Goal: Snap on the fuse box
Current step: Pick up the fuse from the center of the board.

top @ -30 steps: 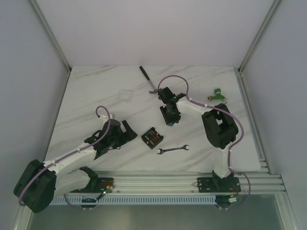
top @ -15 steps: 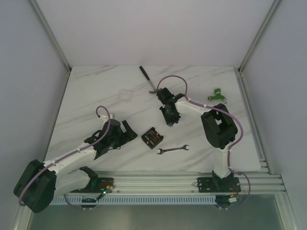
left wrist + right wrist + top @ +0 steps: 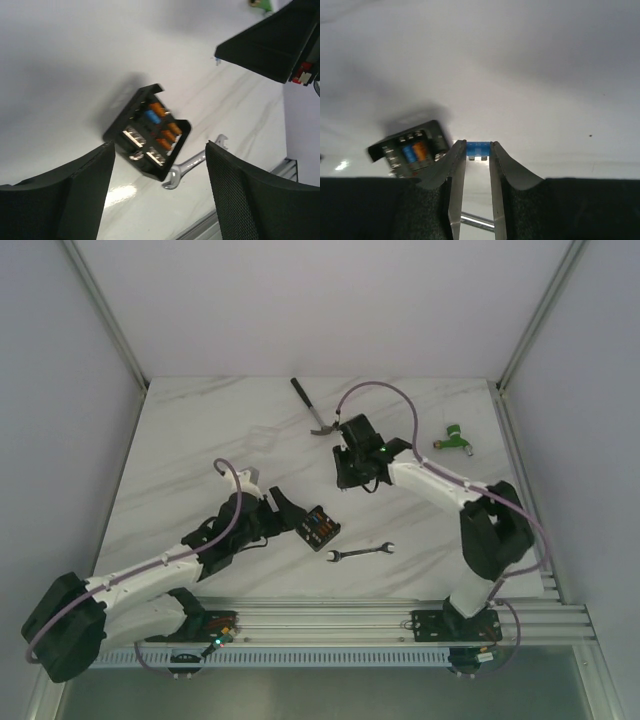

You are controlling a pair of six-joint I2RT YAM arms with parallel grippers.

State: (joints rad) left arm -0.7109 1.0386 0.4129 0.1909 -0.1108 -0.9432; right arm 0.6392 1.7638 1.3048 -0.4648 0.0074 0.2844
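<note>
Since 1 s ago the L arm has reached fwd, so the L gripper [image 3: 283, 512] now sits just left of the fuse box [image 3: 318, 528] instead of well short of it. The R arm's elbow has swung out to the right and its cable arches higher. The box itself hasn't shifted.

The fuse box lies flat on the table [image 3: 200, 440], near centre, open side up, w/ orange and blue fuses showing. A wrench [image 3: 360, 552] lies just beside it on the near-right side, not touching in top view.

L gripper [image 3: 160, 150]: jaws wide apart, holding nothing. In the wrist view the box [image 3: 148, 132] sits ahead, btwn the two fingers [image 3: 75, 190], no contact.

R gripper [image 3: 352, 478]: above the table behind the box. In its wrist view [image 3: 477, 150] the jaws are pinched nearly closed on a small blue fuse [image 3: 479, 148] at the tips. The box [image 3: 412, 150] is below-left of them, apart.

A black-handled tool [image 3: 310, 408] and a green item [image 3: 452, 437] lie at the far side.
</note>
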